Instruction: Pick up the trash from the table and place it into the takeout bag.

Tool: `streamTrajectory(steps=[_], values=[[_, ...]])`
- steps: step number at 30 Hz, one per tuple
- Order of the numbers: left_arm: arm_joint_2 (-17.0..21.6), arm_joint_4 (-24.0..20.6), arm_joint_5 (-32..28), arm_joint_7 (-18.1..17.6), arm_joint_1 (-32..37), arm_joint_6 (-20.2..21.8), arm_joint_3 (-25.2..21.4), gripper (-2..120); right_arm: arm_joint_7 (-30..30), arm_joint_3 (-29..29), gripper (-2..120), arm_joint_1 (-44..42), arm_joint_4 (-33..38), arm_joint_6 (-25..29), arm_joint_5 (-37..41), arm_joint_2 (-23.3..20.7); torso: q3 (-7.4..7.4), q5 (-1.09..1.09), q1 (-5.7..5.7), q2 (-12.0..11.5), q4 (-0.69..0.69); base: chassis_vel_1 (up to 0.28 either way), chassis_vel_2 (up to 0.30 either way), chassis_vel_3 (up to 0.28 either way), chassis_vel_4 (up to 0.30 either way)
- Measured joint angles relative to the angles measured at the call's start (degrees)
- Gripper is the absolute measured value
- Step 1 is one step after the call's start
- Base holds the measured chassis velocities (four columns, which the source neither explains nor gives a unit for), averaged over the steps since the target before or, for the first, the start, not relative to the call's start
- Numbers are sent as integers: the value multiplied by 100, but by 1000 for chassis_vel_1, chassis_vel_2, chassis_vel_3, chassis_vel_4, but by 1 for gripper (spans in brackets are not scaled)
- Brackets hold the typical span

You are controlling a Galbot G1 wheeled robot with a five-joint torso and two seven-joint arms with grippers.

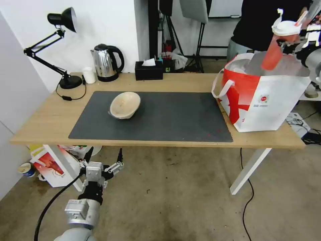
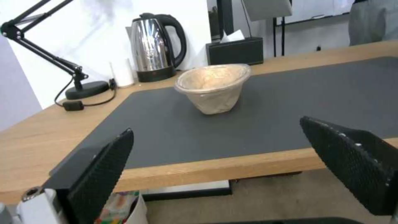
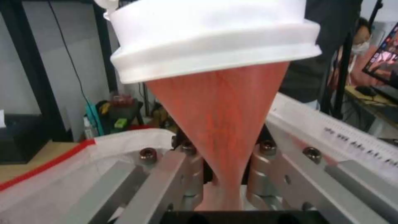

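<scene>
1. Head view. You see the right gripper (image 1: 290, 43) at the upper right, clamped on the tall red drink cup (image 1: 277, 47), which hangs tilted over the open mouth of the takeout bag (image 1: 264, 100) at the right end of the table (image 1: 43, 124). The shallow beige bowl (image 1: 125, 105) stands upright on the dark grey mat (image 1: 167, 117), well apart from the bag. The left gripper (image 1: 104, 156) waits low, in front of the table's near edge, its fingers spread wide and empty. A kettle (image 1: 106, 62), a desk lamp (image 1: 60, 47) and a black tissue box (image 1: 149, 70) stand along the far edge.

2. Left wrist view. Both black pads (image 2: 104, 174) stand far apart, nothing between them. Ahead of them, the beige bowl (image 2: 213, 87) stands upright on the mat. Judge it light and thin-walled, likely to dent; take it across the rim, gently.

3. Right wrist view. The cup (image 3: 219, 124) tapers down between the closed fingers (image 3: 182, 174), held on its upper body, with its white lid (image 3: 211, 40) on top. The smooth taper may slip; keep your squeeze moderate, since the wall probably flexes. The bag's rim (image 3: 62, 146) shows below.
</scene>
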Motion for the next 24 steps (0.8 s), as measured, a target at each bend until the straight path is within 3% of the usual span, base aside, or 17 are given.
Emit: streamTrajectory(steps=[5, 13, 15, 23, 24], values=[[0, 0, 0, 0, 0, 0, 0, 100, 31, -29, 7, -119, -29, -88, -119, 79, 0, 0, -1, 0, 0, 0, 0, 0, 0], [0, 0, 0, 0, 0, 0, 0, 100, 576, 69, 40, -284, 314, -907, -75, 60, 0, -1, -1, 0, 0, 0, 0, 0, 0], [0, 0, 0, 0, 0, 0, 0, 100, 581, 91, 43, -314, 354, -964, -84, 35, 0, -1, 0, 0, -1, 0, 0, 0, 0], [0, 0, 0, 0, 0, 0, 0, 100, 558, 224, 77, -577, 640, -1027, -131, -111, 0, -1, 0, 0, -1, 0, 0, 0, 0], [0, 0, 0, 0, 0, 0, 0, 100, 558, 224, 77, -577, 640, -1027, -131, -111, 0, -1, 0, 0, -1, 0, 0, 0, 0]])
